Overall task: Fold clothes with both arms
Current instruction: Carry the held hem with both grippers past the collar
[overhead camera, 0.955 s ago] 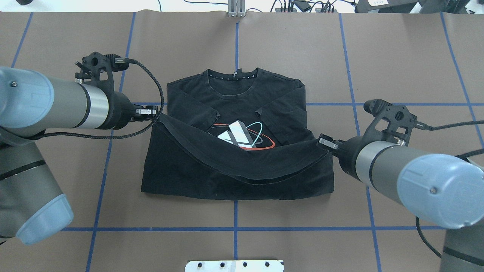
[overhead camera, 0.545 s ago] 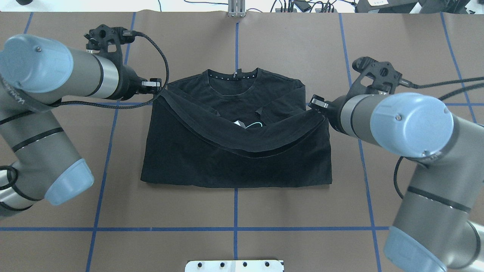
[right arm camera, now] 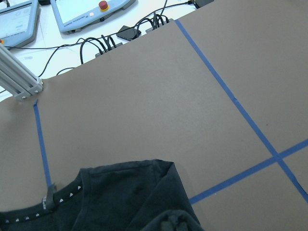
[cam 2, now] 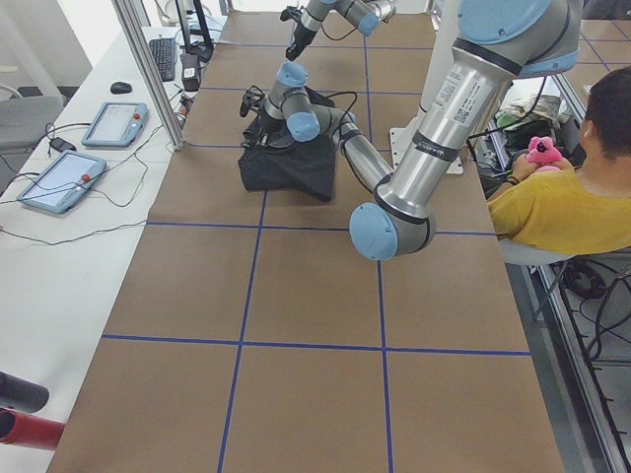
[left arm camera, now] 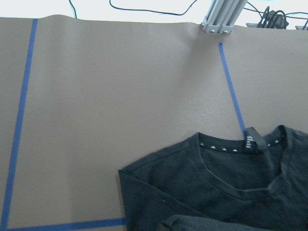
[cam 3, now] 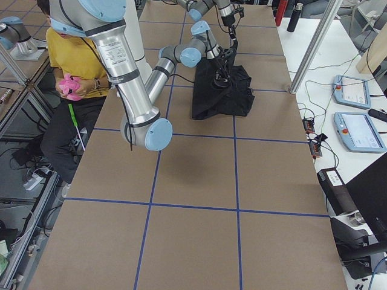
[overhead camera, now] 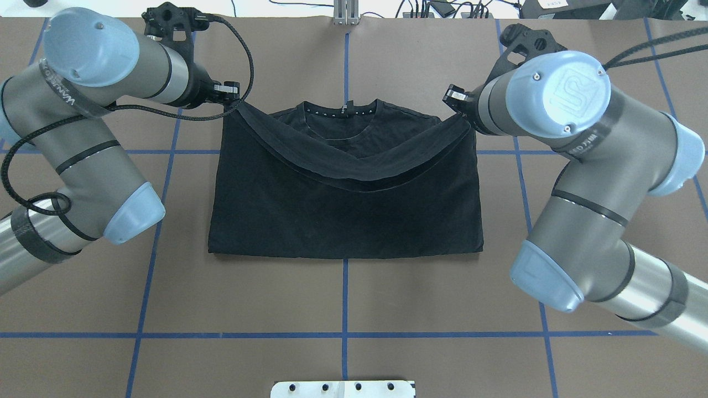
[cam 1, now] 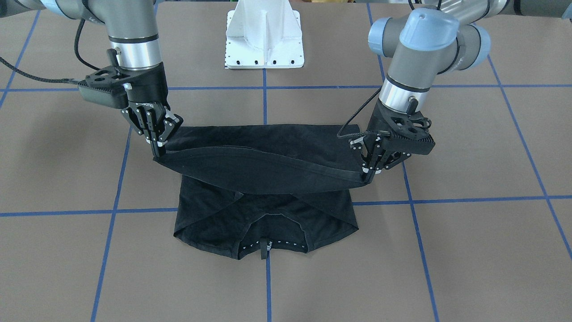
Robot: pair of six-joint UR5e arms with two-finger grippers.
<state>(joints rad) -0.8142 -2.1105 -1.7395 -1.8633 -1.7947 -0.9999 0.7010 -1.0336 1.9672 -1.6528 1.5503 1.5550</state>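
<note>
The black T-shirt lies on the brown table with its collar at the far side. Its lower half is folded up, and the hem hangs in a sagging arc between both grippers, above the chest. My left gripper is shut on the hem's left corner, beside the left shoulder. My right gripper is shut on the right corner, beside the right shoulder. In the front-facing view the left gripper and right gripper hold the cloth well above the table. The graphic is hidden under the fold.
The white pedestal base stands at the robot's edge. An aluminium post and cables sit at the far edge. Two pendants lie on a side bench. A seated person in yellow is beside the table. Blue tape lines grid the tabletop.
Both grippers have carried the hem away from the robot, from mid-chest to the shoulders. The folded cloth now covers the graphic and sleeves.
</note>
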